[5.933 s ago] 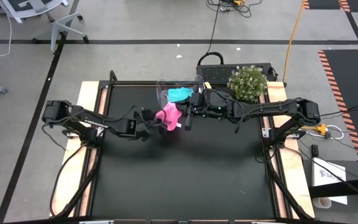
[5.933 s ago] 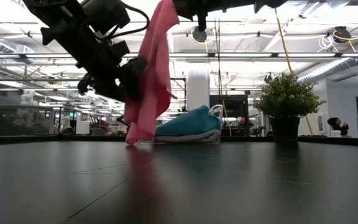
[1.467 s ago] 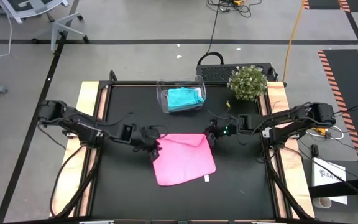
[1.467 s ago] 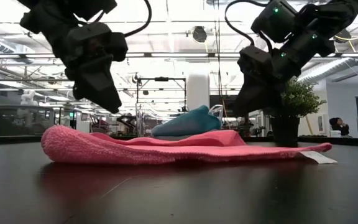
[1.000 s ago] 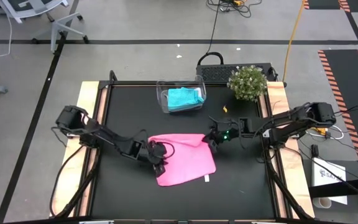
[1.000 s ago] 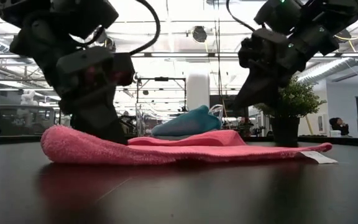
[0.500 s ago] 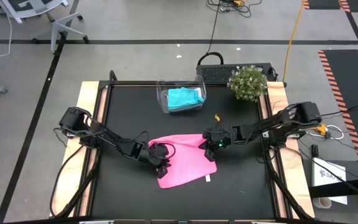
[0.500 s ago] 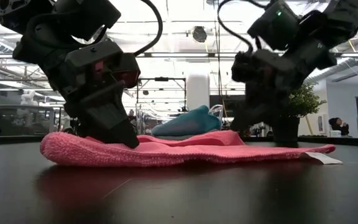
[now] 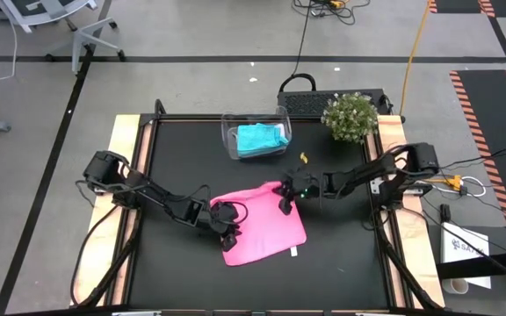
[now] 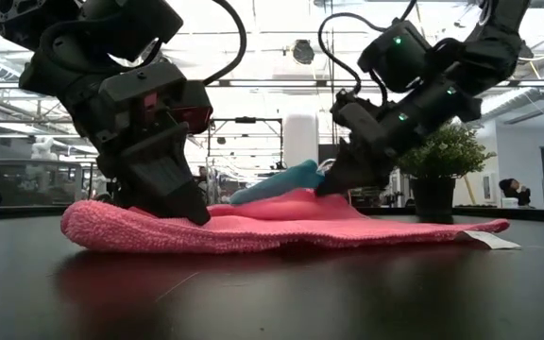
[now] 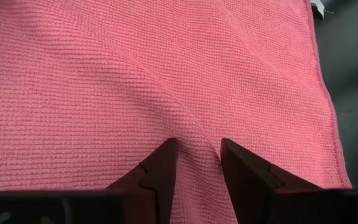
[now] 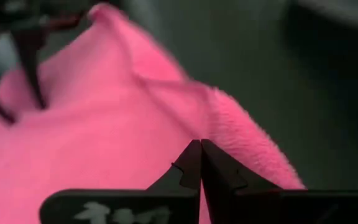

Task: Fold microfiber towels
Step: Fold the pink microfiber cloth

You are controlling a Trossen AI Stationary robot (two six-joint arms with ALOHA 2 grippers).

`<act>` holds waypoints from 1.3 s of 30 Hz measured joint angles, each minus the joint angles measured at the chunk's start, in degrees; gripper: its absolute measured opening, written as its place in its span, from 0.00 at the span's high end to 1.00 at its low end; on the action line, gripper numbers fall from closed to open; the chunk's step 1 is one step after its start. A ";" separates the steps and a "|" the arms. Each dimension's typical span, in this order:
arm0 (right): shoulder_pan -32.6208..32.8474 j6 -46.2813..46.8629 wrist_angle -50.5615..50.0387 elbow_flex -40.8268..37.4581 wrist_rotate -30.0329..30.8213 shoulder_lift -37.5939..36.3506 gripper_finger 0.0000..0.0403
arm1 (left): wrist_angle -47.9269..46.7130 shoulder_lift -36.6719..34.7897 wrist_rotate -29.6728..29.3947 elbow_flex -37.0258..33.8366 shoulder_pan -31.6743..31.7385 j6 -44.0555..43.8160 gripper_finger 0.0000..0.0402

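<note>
High view: the pink microfiber towel (image 9: 260, 222) lay spread near the middle of the bench (image 9: 341, 272), roughly flat and skewed to the bench edges, with its small white tag (image 9: 292, 252) at the near right corner. The left hand (image 9: 227, 233) sat on the towel's left edge. The right hand (image 9: 285, 197) was at the far right corner, which looked drawn in and up toward the towel's centre. The teal towel (image 9: 262, 138) sat in the clear plastic tub (image 9: 228, 136) at the far edge of the bench, beside a potted plant (image 9: 350, 116). No grey-white towel could be made out.

Low view: the left hand (image 10: 189, 208) pressed down on the pink towel's left side. The right hand (image 10: 326, 186) had lifted a ridge of cloth off the bench.

Left wrist view: the left hand's fingers (image 11: 160, 171) stood slightly apart, tips resting on the pink cloth with a small wrinkle between them; not clamped.

Right wrist view: the right hand (image 12: 201, 149) had its fingers together, pinched on the pink cloth at its edge.

Progress, as judged: pink towel still being spread and straightened, no crease yet made. The teal towel was folded, lying in the tub. Most of the task remained.
</note>
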 joint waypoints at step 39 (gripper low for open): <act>6.14 6.82 -13.83 -0.02 -4.88 -8.33 1.00 | -23.54 -14.74 0.35 -0.22 1.56 -8.62 0.67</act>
